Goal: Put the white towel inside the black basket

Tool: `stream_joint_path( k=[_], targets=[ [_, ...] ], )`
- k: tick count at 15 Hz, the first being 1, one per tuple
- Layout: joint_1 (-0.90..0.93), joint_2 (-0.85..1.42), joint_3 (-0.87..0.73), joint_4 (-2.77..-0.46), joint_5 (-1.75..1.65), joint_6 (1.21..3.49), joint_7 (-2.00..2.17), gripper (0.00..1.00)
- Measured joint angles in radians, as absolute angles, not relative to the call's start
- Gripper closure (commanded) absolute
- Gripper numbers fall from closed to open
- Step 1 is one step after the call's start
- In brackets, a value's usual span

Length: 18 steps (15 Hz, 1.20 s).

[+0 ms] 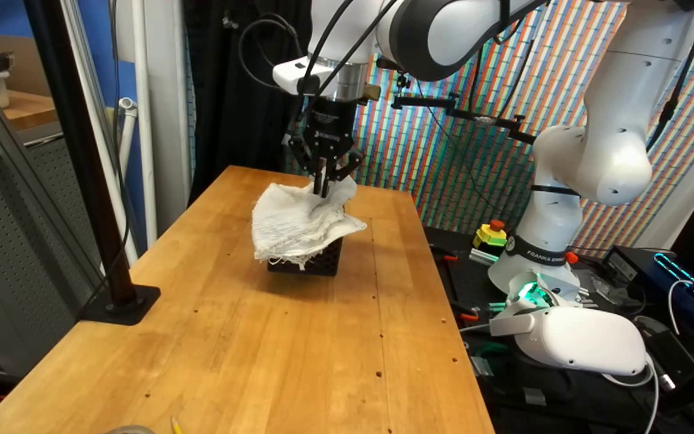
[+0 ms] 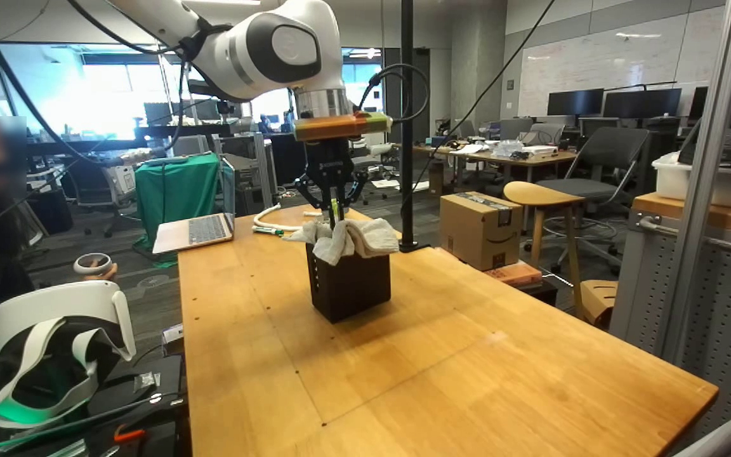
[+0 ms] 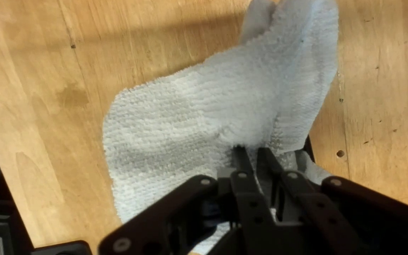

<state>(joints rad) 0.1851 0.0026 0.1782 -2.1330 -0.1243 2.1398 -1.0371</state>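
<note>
The white towel (image 1: pixel 290 220) is bunched over the top of the black basket (image 1: pixel 323 260), draping past its rim. In an exterior view the towel (image 2: pixel 365 240) hangs over the near edge of the upright basket (image 2: pixel 353 289). My gripper (image 1: pixel 321 190) points straight down over the basket; its fingertips (image 2: pixel 337 219) sit in the towel's folds. In the wrist view the fingers (image 3: pixel 251 150) are close together with towel (image 3: pixel 161 138) pinched at the tips. Only a dark sliver of the basket rim (image 3: pixel 309 147) shows there; its inside is hidden by the towel.
The basket stands on a wooden table (image 1: pixel 299 349). A black pole base (image 1: pixel 121 304) stands at the table's edge. A laptop (image 2: pixel 197 230), a white tube (image 2: pixel 270 222) and a green marker (image 2: pixel 267 231) lie at the far end. A pencil (image 1: pixel 176 425) shows at the frame's bottom.
</note>
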Motion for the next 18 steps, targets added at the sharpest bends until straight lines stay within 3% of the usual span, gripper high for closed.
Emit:
stream_joint_path(
  k=[18],
  targets=[
    [0.079, 0.176, 0.156, -2.085, 0.059, 2.132, -1.183, 0.84]
  ],
)
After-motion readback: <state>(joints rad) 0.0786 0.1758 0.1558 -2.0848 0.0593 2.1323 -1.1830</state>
